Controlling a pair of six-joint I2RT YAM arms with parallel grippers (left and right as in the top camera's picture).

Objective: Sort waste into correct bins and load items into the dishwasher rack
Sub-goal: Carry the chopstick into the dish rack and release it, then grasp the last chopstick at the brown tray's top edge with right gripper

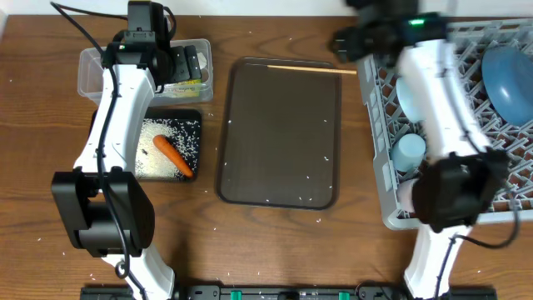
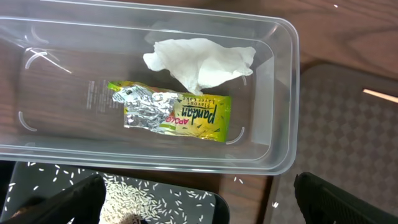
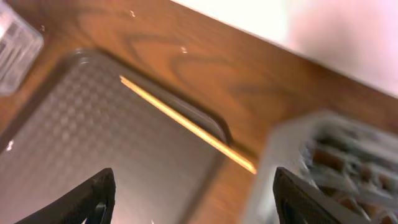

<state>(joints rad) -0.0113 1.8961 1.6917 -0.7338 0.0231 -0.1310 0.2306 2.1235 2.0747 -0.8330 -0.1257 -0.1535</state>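
Inside the tub (image 2: 286,93): one tissue (image 2: 199,62), one wrapper (image 2: 180,113); left gripper (image 2: 199,190) and right gripper (image 3: 194,180) gape.

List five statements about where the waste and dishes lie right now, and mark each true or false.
1. The carrot lies on the black tray among rice grains. True.
2. The foil wrapper lies on the black tray. False: it is in the clear tub, next to the tissue.
3. The large blue bowl sits in the rack. True.
4. The chopsticks are loaded in the rack. False: they lie along the far edge of the brown serving tray.
5. The right claw holds a cup. False: it is open and holds nothing.
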